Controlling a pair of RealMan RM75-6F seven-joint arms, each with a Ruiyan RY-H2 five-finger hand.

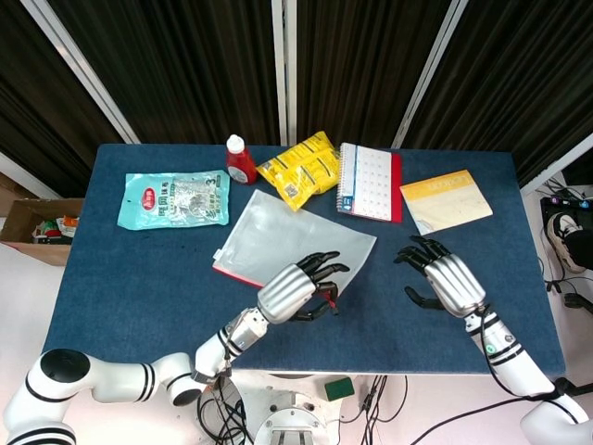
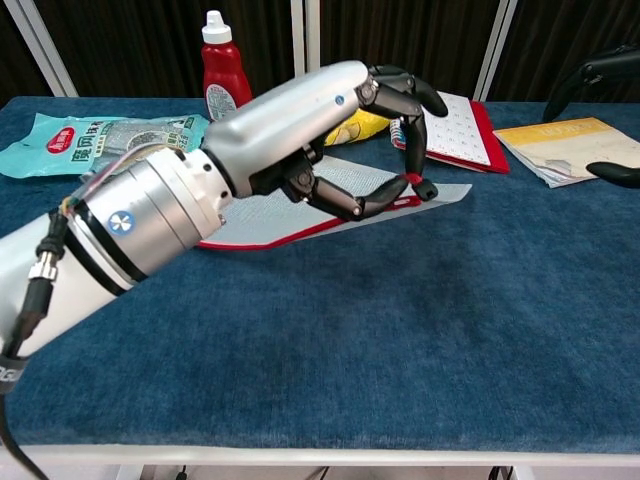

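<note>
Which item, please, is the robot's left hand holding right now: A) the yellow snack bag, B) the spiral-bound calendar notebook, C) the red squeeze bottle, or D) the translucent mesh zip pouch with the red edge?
D: the left hand pinches the red-edged corner of the translucent mesh zip pouch between its fingers, lifting that corner off the blue table.

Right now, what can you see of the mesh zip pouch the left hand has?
The mesh zip pouch is a flat, translucent grey sleeve with a red edge along its near side. The left hand pinches its near right corner between thumb and fingers, lifting that corner off the blue table, so the pouch tilts. Its far part lies near the yellow snack bag.
</note>
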